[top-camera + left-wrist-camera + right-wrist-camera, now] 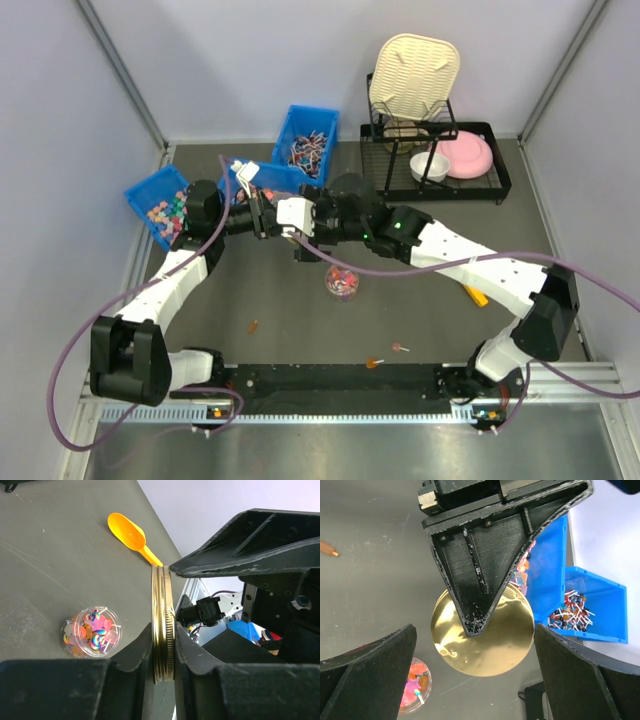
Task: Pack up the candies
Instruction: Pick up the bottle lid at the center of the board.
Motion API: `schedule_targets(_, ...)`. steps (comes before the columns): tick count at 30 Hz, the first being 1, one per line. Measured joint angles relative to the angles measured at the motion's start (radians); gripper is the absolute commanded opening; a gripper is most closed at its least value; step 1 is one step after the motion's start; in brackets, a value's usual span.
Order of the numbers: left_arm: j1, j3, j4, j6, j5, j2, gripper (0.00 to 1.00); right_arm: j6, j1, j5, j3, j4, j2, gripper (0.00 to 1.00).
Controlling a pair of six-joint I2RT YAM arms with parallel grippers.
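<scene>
While both arms stretch over the middle of the grey worktop (290, 330), the left hand (163, 647) pinches a round gold lid (162, 600), one finger pressed against each face, and holds it on edge above the surface. Facing it, the right hand (475, 632) is spread wide, its two fingers (370, 675) standing well apart on either side of the lid and clear of it.

The candies (94, 631), pink, orange and red, some with white sticks, sit in a small clear jar (342, 282). It stands upright and uncovered on the worktop, just nearer the bases than the two hands in the overhead view.

An orange scoop (129, 531) lies flat on the worktop beyond the jar; seen from above, it is partly under the right forearm. Three blue bins (300, 112) holding more sweets are grouped along the back, left of centre. A black dish rack (440, 193) with a pink bowl (468, 155) stands at the far right. A few loose sweets (400, 349) lie on the worktop near the arms' bases.
</scene>
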Motion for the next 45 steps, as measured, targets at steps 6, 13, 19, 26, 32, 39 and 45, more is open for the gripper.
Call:
schedule_targets(6, 0.000, -0.016, 0.002, -0.007, 0.001, -0.010, 0.00, 0.000, 0.000, 0.000, 0.000, 0.002, 0.018, 0.91)
schedule_targets(13, 0.000, -0.031, 0.003, -0.007, 0.002, -0.040, 0.00, -0.001, 0.000, 0.000, 0.000, 0.006, 0.025, 0.91)
schedule_targets(19, 0.000, -0.031, 0.007, -0.012, 0.002, -0.041, 0.00, -0.001, 0.000, 0.001, 0.000, 0.007, 0.025, 0.91)
schedule_targets(26, 0.000, -0.038, 0.014, -0.015, 0.000, -0.043, 0.00, 0.000, 0.000, 0.000, 0.000, 0.007, 0.026, 0.84)
schedule_targets(32, 0.000, -0.043, 0.020, -0.014, -0.002, -0.046, 0.21, -0.001, 0.000, 0.000, 0.000, 0.006, 0.026, 0.78)
schedule_targets(39, 0.000, -0.045, 0.017, 0.032, -0.017, -0.077, 0.72, -0.002, 0.000, 0.002, -0.009, 0.010, 0.024, 0.78)
schedule_targets(45, 0.000, -0.031, -0.015, 0.096, -0.026, -0.108, 0.99, -0.013, 0.000, 0.003, -0.085, -0.002, -0.003, 0.78)
